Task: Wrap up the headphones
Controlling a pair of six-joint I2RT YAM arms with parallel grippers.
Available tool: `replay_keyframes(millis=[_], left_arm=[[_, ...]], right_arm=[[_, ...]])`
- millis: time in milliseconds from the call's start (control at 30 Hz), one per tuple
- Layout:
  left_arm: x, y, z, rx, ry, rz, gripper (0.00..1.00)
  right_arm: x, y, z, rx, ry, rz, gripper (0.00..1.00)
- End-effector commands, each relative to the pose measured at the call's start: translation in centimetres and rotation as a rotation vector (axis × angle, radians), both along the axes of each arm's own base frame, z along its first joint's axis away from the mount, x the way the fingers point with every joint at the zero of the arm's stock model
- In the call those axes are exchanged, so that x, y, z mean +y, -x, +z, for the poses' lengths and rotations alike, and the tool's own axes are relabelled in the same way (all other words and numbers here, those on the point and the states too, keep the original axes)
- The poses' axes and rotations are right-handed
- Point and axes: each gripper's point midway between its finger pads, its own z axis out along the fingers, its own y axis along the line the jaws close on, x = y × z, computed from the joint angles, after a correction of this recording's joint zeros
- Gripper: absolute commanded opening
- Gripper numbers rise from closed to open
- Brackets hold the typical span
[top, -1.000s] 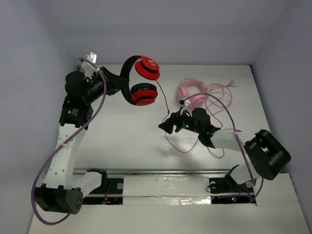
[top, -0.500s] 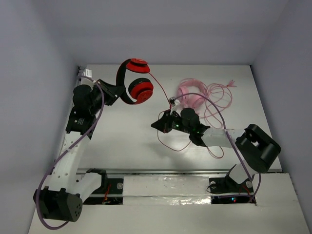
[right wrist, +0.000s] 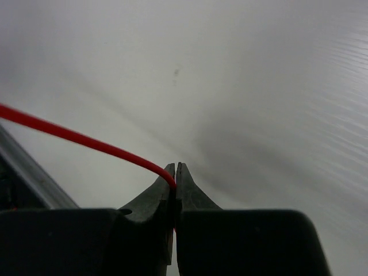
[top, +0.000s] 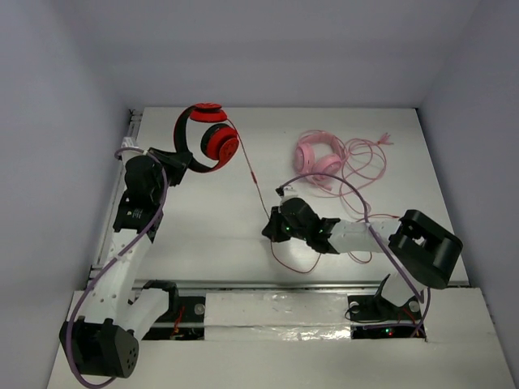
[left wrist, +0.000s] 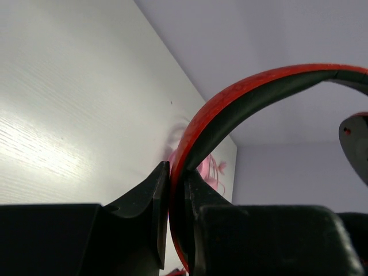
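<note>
The white wood-grain table (top: 211,219) fills the middle of the top view, closed in by pale grey walls (top: 276,49) at the back and on both sides. A metal rail (top: 284,285) runs along its near edge. The widest bare stretch lies in the centre of the frame, between the two arms, with more open board at lower left of centre.

The white-and-black left arm (top: 122,259) reaches up the left edge. The black right arm (top: 365,235) lies low across the lower right, pointing left.

The red over-ear headphones with black inner band (top: 212,142) sit at upper left, close to the table's far edge and left wall. The left gripper (left wrist: 175,172) is closed tight on their headband (left wrist: 241,98), one finger on each face. The cups hang clear of the board.

The pink headphones (top: 318,156) lie at upper right amid loose coils of pink cable (top: 365,158), well apart from the red pair.

The thin red cable (top: 253,174) runs from the red cup down and right to the right gripper (right wrist: 175,169). Its jaws are pinched together on the cable (right wrist: 75,138) just above the board. Beyond the jaws the cable loops slack toward the rail.
</note>
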Motion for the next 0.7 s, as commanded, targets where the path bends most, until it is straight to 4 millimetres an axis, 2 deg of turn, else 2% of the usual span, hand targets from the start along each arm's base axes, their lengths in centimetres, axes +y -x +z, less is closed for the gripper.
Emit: replay_keyframes(millis=[0, 100, 133, 200, 233, 333, 367, 400, 467, 500, 533, 667], left_arm=[[1.8, -1.2, 6.3, -0.197, 0.066, 0.145, 0.0], [2.2, -2.5, 6.2, -0.186, 0.066, 0.223, 0.0], [1.3, -3.0, 5.2, -0.162, 0.066, 0.214, 0.0], [1.0, -3.3, 4.7, -0.163, 0.078, 0.235, 0.0], [0.4, -3.4, 3.9, -0.146, 0.076, 0.227, 0.0], [0.2, -3.6, 3.3, -0.138, 0.044, 0.261, 0.0], [-0.6, -3.4, 2.8, -0.122, 0.02, 0.255, 0.0], [0.0, -3.4, 2.6, -0.115, -0.015, 0.3, 0.0], [-0.5, -3.4, 1.9, -0.097, -0.045, 0.303, 0.0], [0.1, -3.5, 1.6, -0.092, -0.06, 0.335, 0.0], [-0.2, -3.4, 1.5, -0.09, -0.076, 0.332, 0.0], [-0.4, -3.0, 1.1, -0.078, -0.174, 0.36, 0.0]], right_arm=[[-2.4, -1.3, -1.5, -0.017, 0.147, -0.112, 0.0], [-1.4, -0.6, -1.5, -0.022, 0.192, -0.071, 0.0], [-0.8, -0.8, -1.1, -0.034, 0.194, -0.064, 0.0], [-0.4, -0.5, -1.0, -0.041, 0.214, -0.056, 0.0], [-0.1, -0.3, -0.8, -0.05, 0.218, -0.047, 0.0], [1.0, 0.3, -0.7, -0.068, 0.238, -0.016, 0.0], [1.6, 0.3, -0.3, -0.077, 0.237, -0.007, 0.0], [2.1, 1.2, -0.4, -0.079, 0.252, 0.02, 0.0], [3.2, 1.9, 0.1, -0.1, 0.253, 0.053, 0.0], [3.8, 2.2, 0.4, -0.108, 0.247, 0.07, 0.0], [4.0, 3.4, 0.0, -0.101, 0.269, 0.102, 0.0], [4.7, 4.3, -0.5, -0.104, 0.301, 0.13, 0.0]])
